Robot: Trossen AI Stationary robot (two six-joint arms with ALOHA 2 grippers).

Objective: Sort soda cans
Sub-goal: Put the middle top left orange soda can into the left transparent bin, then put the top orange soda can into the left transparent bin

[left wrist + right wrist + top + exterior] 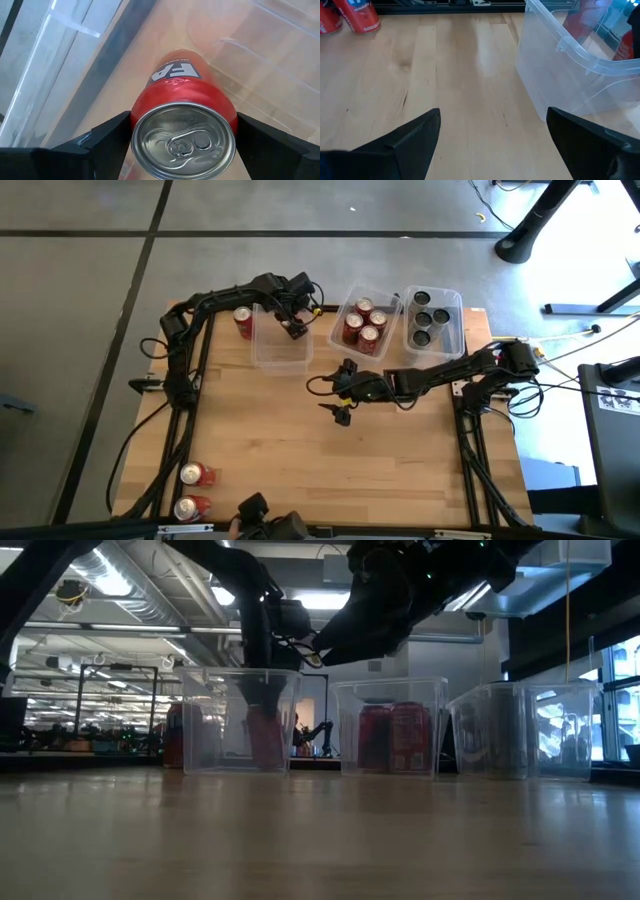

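In the left wrist view a red soda can with a silver top sits between the fingers of my left gripper, which is shut on it. That gripper reaches down into the left clear bin, where the low view shows the can low down. My right gripper hovers open over bare table near the middle, nothing between its fingers. The middle bin holds several red cans, and the right bin holds black cans. My left gripper pinches the red can by its upper side wall, just below the silver rim, one finger on each side. The fingers come steeply from above. The can stands nearly upright inside the bin; whether its base rests on the bin's floor I cannot tell.
One red can stands on the table outside the left bin, by its far left corner. Two more red cans are at the table's near left corner. Bare wood lies between the bins and the near edge.
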